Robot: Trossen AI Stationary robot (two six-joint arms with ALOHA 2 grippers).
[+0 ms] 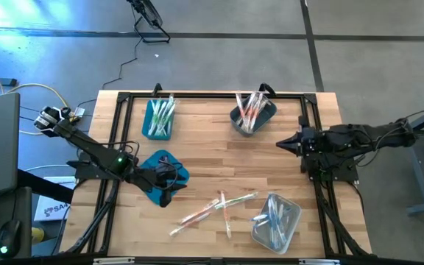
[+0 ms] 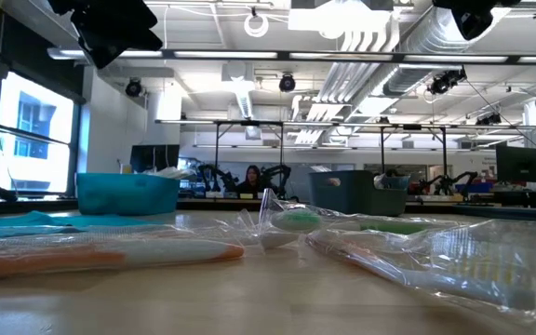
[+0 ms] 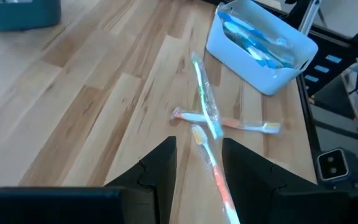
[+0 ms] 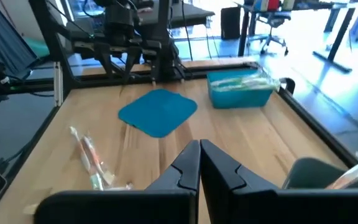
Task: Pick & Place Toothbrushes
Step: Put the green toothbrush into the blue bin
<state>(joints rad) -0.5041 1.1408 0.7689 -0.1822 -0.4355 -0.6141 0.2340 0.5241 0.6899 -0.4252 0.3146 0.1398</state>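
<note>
Partly hidden: teal lid (image 1: 169, 166) under left tool (image 1: 169, 182).

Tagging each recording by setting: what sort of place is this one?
Most likely a robotics lab or open workshop: exposed ceiling ducts, rows of benches with other robot arms behind, and a wooden table in a black frame.

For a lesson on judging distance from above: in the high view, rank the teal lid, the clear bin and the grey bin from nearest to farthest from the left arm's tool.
1. Teal lid: directly under the left tool, on the table's left side.
2. Clear bin: front right corner.
3. Grey bin: back, right of centre; not much farther than the clear bin.
</note>
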